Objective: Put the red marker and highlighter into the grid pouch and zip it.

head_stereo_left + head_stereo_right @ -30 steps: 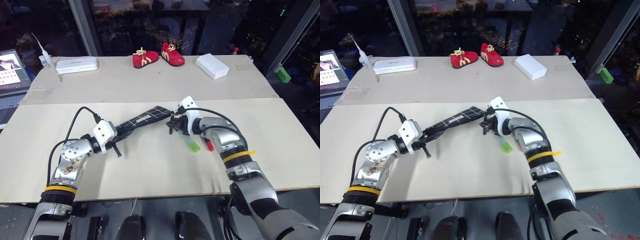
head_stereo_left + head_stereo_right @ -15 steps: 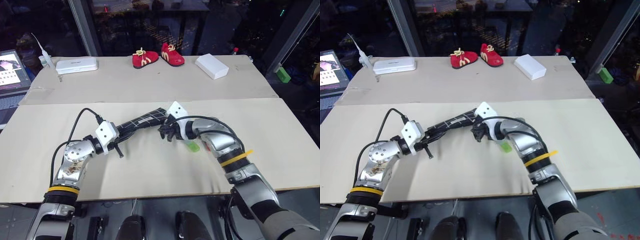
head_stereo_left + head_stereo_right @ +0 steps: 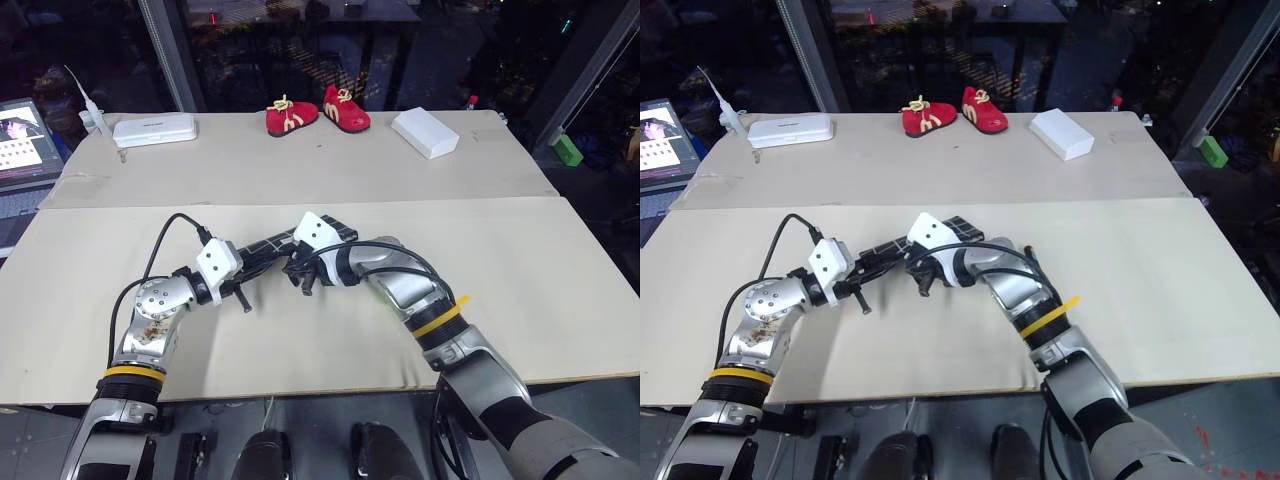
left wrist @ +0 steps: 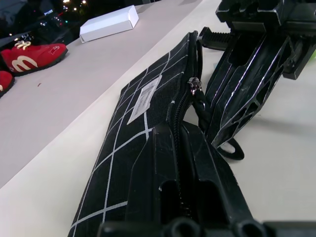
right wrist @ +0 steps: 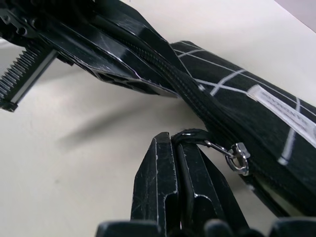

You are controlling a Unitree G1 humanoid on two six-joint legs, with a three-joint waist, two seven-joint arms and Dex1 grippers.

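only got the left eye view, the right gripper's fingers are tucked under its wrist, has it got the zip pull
observer: yes, in the right wrist view the right gripper is shut on the black zipper pull cord of the black fabric grid pouch with white lines
operator: and the left one
observer: the left gripper is shut on the pouch's zipper edge
operator: where's the slider
observer: the silver slider sits just past the right fingertips, about level with the white label
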